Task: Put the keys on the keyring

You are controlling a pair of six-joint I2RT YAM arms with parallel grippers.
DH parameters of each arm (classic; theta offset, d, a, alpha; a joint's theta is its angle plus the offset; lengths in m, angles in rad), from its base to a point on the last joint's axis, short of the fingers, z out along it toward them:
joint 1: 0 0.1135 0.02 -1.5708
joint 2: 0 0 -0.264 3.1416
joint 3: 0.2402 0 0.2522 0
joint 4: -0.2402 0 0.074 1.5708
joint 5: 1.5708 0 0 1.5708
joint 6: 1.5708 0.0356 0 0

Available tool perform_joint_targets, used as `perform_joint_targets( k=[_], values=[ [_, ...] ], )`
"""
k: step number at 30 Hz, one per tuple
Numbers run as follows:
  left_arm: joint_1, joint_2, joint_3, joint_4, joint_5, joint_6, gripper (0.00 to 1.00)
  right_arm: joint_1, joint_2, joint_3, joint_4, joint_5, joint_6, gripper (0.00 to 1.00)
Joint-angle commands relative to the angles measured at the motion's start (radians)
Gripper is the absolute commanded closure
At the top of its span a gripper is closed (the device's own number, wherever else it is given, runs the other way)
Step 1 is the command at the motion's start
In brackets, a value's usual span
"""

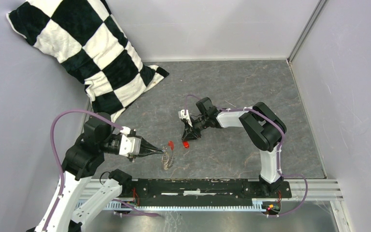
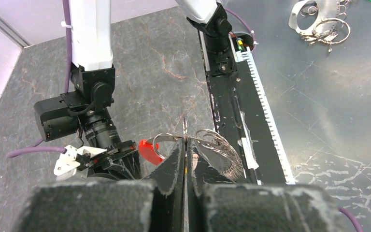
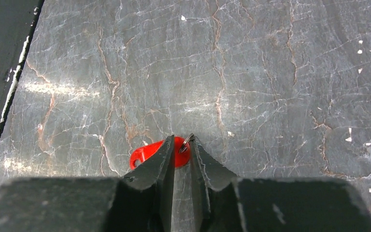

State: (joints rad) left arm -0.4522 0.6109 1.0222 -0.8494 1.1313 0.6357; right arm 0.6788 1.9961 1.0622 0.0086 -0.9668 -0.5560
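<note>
Here, left gripper [image 2: 185, 145] pinches the keyring [image 2: 218, 143]; right gripper [image 3: 182, 145], angled down, closes on red key [image 3: 145, 152].

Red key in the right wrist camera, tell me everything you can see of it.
The red key has a rounded, glossy red plastic head, with a bit of grey metal glinting at its right end. The right gripper is closing on it, the head poking out to the view's left. It sits low over the veined grey table; contact cannot be told.
</note>
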Motion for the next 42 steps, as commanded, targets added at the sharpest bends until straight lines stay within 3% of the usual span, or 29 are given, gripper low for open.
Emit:
perform_joint_targets(
  k=[1,4,8,15,21,26,42],
  values=[
    [-0.002,-0.010,0.026,0.039,0.020,-0.019,0.98,0.002,-0.042,0.030,0.022,0.026,0.016,0.83],
    [-0.002,-0.012,0.021,0.038,0.022,-0.019,0.98,0.001,-0.057,0.040,0.000,0.041,0.005,0.94],
    [-0.002,-0.014,0.013,0.039,0.025,-0.017,0.98,0.002,-0.160,-0.013,0.045,0.048,0.004,0.99],
    [-0.002,-0.011,-0.012,0.042,0.057,-0.034,0.98,0.029,-0.480,-0.150,0.089,0.106,-0.009,0.99],
    [-0.002,0.007,-0.017,0.072,0.089,-0.101,0.98,0.151,-0.800,-0.199,0.031,0.310,-0.096,0.99],
    [-0.002,0.035,-0.015,0.133,0.145,-0.207,0.98,0.261,-0.976,-0.194,0.005,0.452,-0.152,0.99],
    [-0.002,0.110,0.039,0.133,0.200,-0.260,0.98,0.513,-1.002,-0.007,-0.183,0.539,-0.360,0.99]
  ],
)
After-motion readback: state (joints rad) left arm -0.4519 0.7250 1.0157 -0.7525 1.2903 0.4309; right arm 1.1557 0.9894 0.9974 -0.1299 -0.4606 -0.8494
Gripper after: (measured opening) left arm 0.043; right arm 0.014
